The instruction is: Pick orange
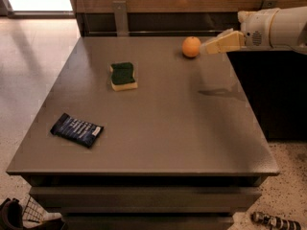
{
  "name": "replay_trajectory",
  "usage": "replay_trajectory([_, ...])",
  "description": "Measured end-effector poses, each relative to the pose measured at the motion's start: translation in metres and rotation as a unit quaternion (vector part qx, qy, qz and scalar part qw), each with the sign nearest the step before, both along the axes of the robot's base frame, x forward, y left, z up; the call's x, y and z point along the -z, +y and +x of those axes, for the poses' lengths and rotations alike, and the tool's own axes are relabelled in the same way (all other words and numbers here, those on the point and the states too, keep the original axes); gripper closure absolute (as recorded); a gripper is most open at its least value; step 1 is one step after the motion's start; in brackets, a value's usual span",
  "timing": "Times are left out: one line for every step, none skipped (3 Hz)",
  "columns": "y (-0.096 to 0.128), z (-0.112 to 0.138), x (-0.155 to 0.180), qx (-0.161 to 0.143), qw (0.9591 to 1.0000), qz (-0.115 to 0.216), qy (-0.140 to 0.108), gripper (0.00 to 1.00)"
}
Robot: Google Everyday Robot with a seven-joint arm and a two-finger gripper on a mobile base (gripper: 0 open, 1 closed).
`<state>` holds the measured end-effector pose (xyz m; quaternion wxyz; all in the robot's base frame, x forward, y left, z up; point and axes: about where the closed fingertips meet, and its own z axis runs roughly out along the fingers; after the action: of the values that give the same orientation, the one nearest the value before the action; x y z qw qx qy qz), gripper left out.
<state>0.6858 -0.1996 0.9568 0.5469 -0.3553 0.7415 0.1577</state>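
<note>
The orange (191,46) is a small round bright-orange fruit resting on the grey table (158,123) near its far right corner. My gripper (207,48) comes in from the right on a white arm. Its cream-coloured fingertips point left and sit just to the right of the orange, very close to it, above the table top. The gripper holds nothing that I can see.
A green-and-yellow sponge (123,75) lies left of the orange, mid-table. A dark blue snack packet (76,129) lies near the front left. A wooden wall and a metal post (120,16) stand behind the table. The table's right edge drops to a dark gap.
</note>
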Motion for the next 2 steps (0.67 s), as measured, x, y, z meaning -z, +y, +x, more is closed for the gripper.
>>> replay_trajectory([0.003,0.04,0.028,-0.007,0.9992,0.035,0.015,0.0])
replay_trajectory([0.006,0.089,0.063,-0.011,0.9966,0.077,0.028,0.0])
